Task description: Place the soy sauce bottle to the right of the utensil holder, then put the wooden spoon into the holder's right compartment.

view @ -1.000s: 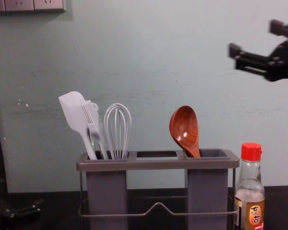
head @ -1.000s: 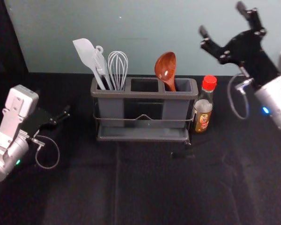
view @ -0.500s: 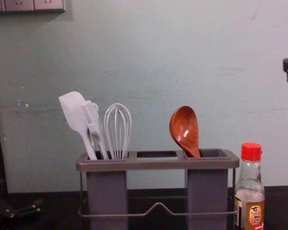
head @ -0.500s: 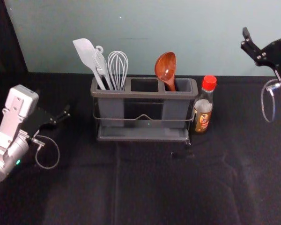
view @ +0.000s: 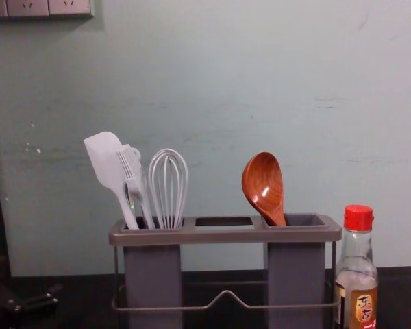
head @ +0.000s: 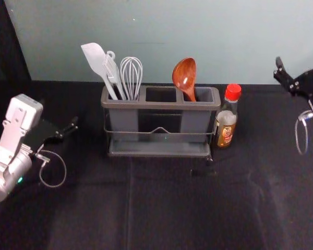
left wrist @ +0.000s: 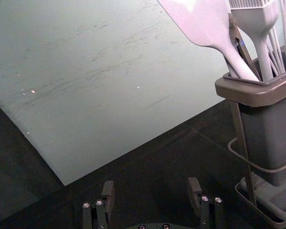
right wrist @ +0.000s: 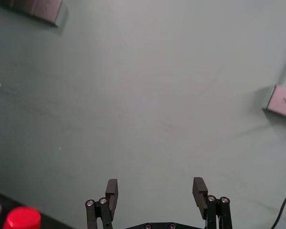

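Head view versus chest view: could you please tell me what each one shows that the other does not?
Only the head view, of the two: the holder's bottom tray and the cable loops on both arms.

Only the chest view: the sockets at the wall's upper left.

Both: the utensil holder, white spatula, whisk, wooden spoon, soy sauce bottle and, at the left, the left gripper.
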